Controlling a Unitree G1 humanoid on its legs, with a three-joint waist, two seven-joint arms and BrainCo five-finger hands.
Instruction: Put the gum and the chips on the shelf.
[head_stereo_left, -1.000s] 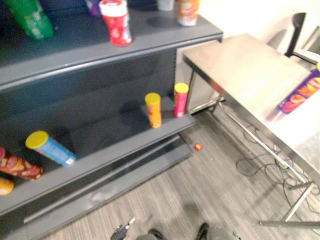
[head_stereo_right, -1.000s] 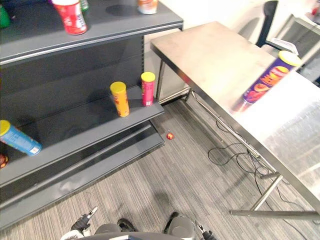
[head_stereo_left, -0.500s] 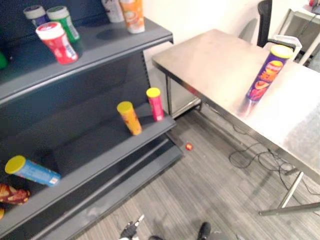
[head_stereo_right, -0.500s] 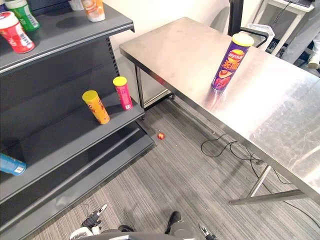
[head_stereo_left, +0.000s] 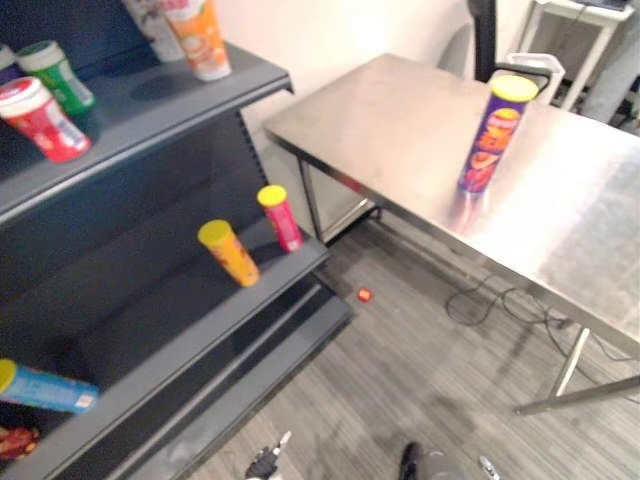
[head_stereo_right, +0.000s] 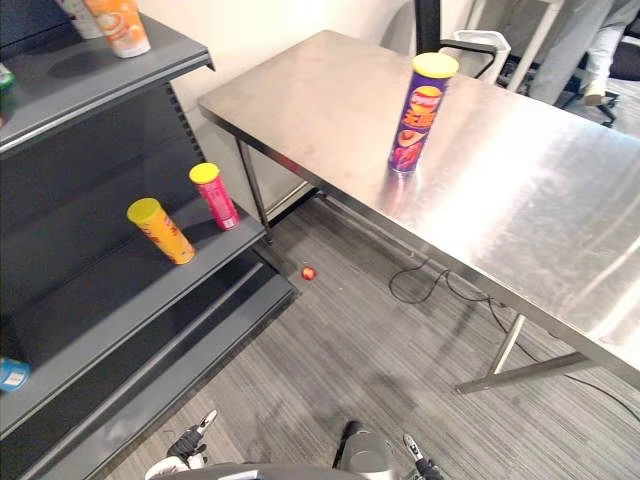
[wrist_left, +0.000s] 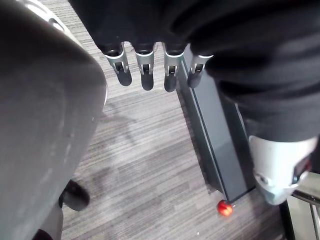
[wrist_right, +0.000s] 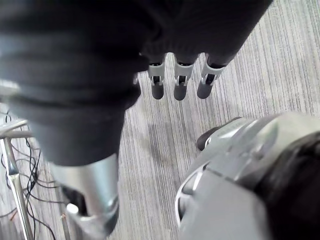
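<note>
Right eye view: tall purple chips can (head_stereo_right: 418, 112) upright on steel bench (head_stereo_right: 560, 210); left hand (wrist_left: 145, 65) and right hand (wrist_right: 180, 82) hang with fingers relaxed, empty; probably best gripped mid-body.

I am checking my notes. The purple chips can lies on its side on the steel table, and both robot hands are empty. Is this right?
Not quite. The purple chips can does not lie on its side. It stands upright on the steel table, as the right eye view shows. The rest is right: the left hand and the right hand are open with straight fingers and hold nothing.
</note>
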